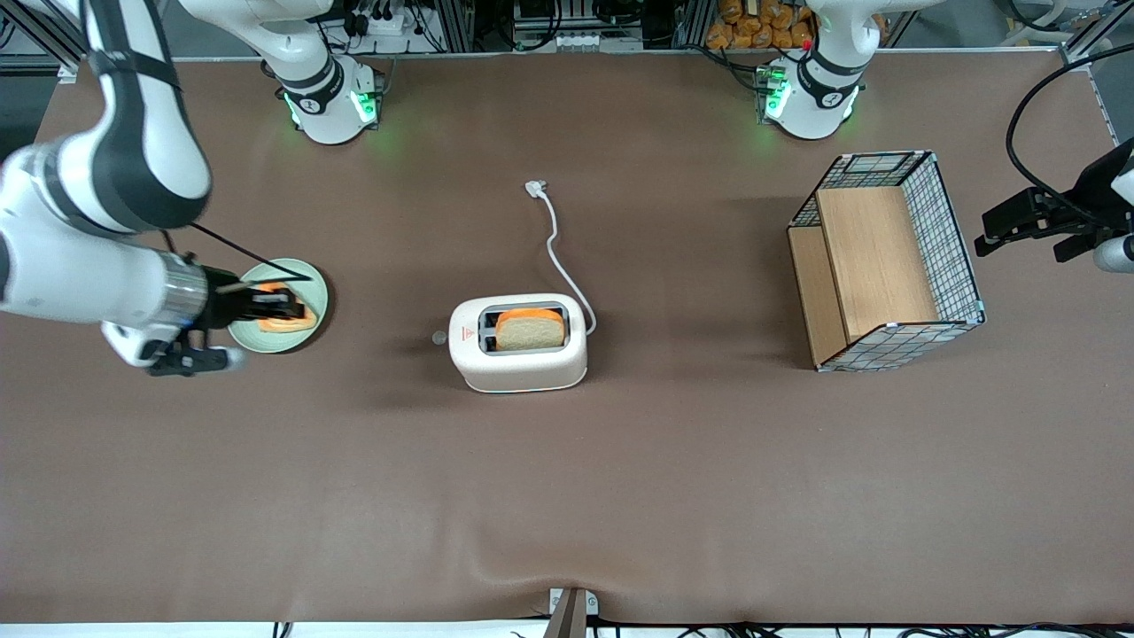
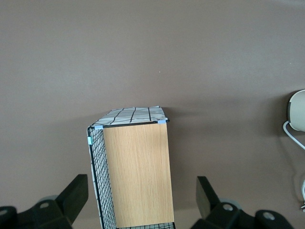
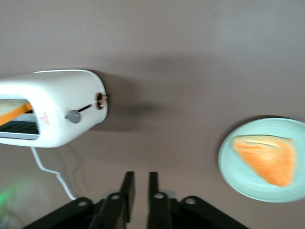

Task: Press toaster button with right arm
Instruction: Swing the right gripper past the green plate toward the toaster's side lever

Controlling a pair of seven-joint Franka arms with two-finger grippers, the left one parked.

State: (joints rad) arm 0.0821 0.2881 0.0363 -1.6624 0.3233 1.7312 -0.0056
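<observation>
One target: toaster button (image 3: pixel 73 117) juts from the end of the toaster (image 1: pixel 518 342) mid-bench, facing the working arm. Tool (image 3: pixel 139 187) over the plate (image 1: pixel 312 292), fingers nearly together, holding nothing. I'd approach from above, push down so it doesn't skid

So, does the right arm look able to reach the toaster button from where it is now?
Probably yes. The claw hangs above the green plate toward the working arm's end of the table, its fingers nearly together. Only bare table lies between it and the toaster button, which juts from the toaster on the end facing the claw.
</observation>
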